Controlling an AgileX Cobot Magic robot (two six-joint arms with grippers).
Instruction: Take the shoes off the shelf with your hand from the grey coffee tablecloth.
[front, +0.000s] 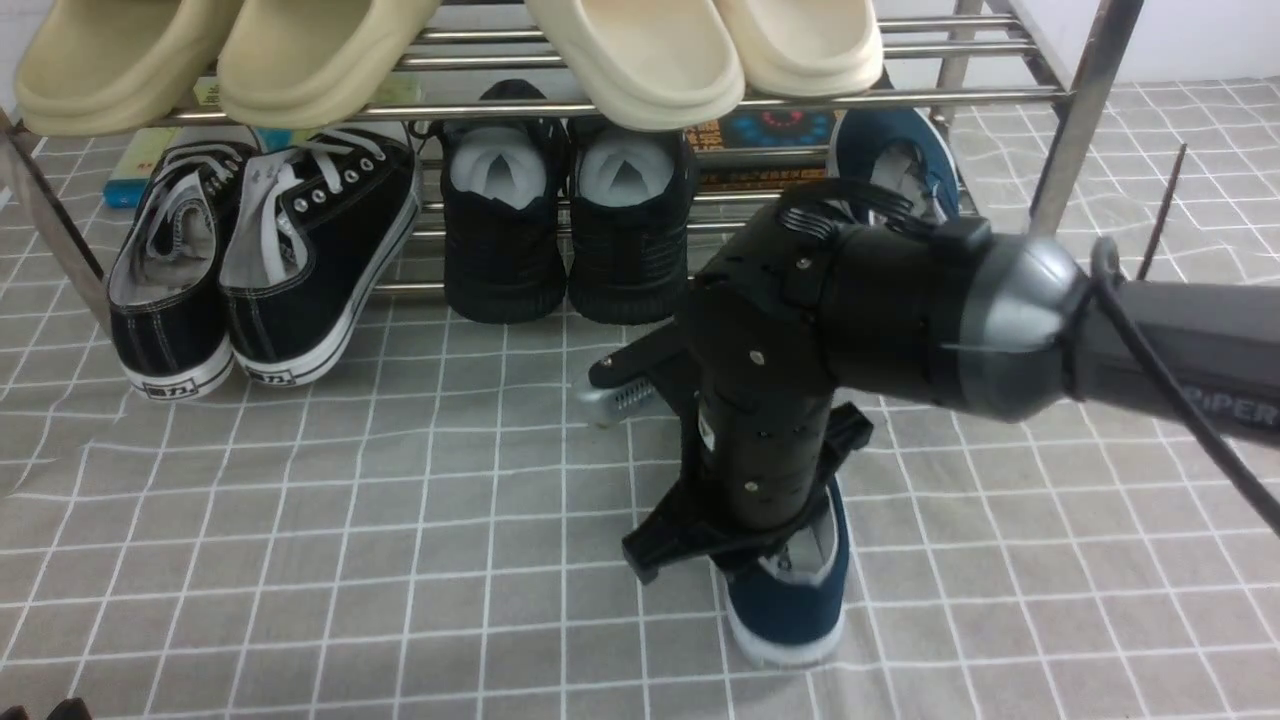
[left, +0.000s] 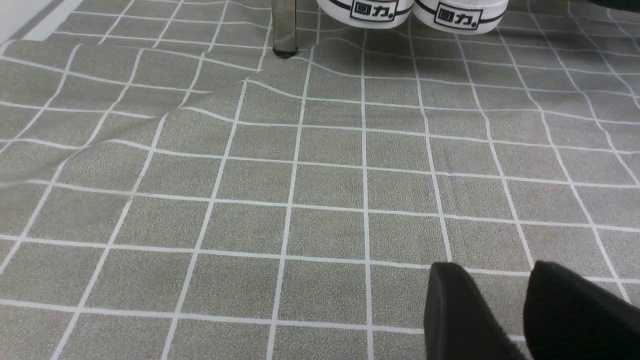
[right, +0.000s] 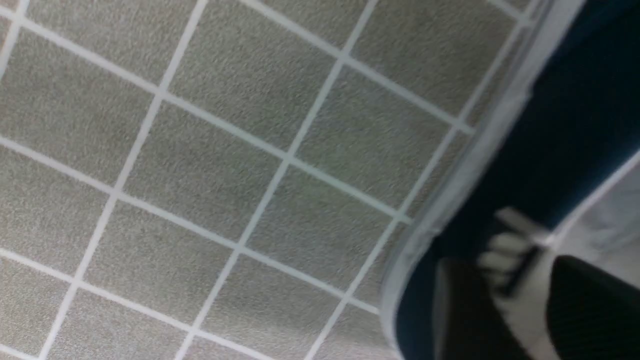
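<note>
A mock home shoe corner, set up for a robot: a low two-tier rack of shiny steel tubes stands on a grey cloth gridded with thin white lines. Its upper tier holds cream foam slippers, its lower tier black lace-up sneakers. A white wall lies behind it.
</note>
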